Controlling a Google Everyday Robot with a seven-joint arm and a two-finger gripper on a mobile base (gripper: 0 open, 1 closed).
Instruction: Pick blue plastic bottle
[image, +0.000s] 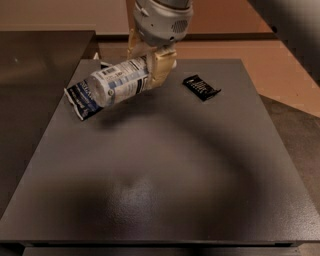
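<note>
Single camera view. The camera is set high, on the near side of the table (165, 200), and looks obliquely down across it toward the far edge. It stands close: the table fills most of the frame, its near edge spanning the full width at the bottom. The claw (149, 62) enters at top centre, over the table's far left part, clamped on the bottle (117, 84); the arm above it is cropped.
</note>
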